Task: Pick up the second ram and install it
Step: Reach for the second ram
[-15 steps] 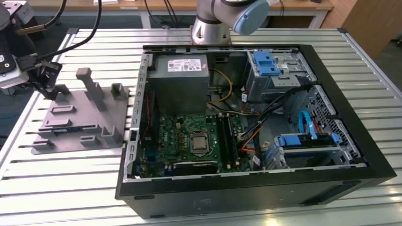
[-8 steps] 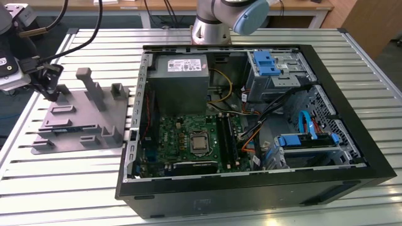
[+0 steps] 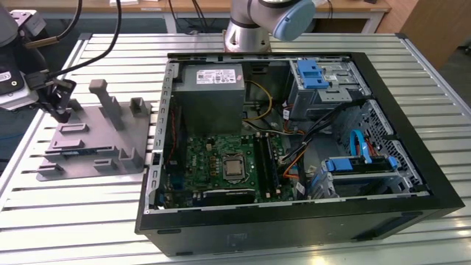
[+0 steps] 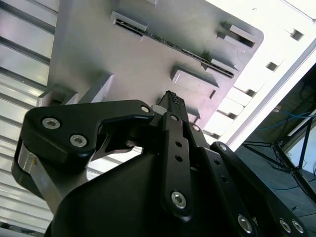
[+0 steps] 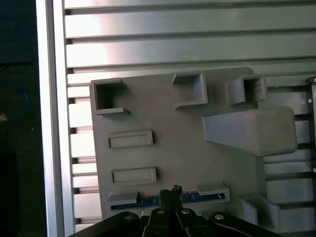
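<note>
second ram stick [image 5: 140,202]: on edge in the long slot of the grey holder plate [image 5: 173,158], on the slatted table [image 3: 110,221], at the exterior view's left of the open computer case [image 3: 294,226] | gripper [image 3: 60,113]: above the plate, apart from the stick, fingers together, empty | progress: early; pick-up and seating in the motherboard [image 3: 213,160] both left, I judge

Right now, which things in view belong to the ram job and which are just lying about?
Job: second ram in the grey fixture plate; gripper over it; motherboard.
Lying about: power supply; blue drive bracket; cables.
</note>
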You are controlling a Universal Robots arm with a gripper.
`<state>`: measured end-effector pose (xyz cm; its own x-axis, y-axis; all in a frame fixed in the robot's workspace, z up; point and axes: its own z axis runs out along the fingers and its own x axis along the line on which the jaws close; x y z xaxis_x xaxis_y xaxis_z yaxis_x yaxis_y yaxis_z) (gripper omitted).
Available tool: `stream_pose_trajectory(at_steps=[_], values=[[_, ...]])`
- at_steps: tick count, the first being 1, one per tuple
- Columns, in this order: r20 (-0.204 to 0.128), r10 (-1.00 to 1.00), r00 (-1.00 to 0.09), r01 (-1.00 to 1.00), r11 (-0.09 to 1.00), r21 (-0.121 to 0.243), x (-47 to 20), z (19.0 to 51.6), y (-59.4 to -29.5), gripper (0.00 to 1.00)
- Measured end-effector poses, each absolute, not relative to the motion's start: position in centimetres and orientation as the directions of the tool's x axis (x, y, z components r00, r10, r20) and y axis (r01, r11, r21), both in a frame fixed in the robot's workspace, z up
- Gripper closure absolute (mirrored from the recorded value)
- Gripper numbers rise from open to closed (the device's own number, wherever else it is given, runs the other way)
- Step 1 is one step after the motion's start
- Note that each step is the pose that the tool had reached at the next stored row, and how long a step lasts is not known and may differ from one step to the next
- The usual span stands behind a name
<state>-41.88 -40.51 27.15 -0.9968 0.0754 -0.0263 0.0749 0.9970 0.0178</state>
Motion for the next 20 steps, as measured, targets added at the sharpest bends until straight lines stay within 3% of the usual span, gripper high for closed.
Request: stream_pose_trajectory(at_steps=[20], values=[[-0.026, -0.029, -0.999, -0.030, 1.000, 0.005, -41.7, 25.1, -40.8, 0.90]])
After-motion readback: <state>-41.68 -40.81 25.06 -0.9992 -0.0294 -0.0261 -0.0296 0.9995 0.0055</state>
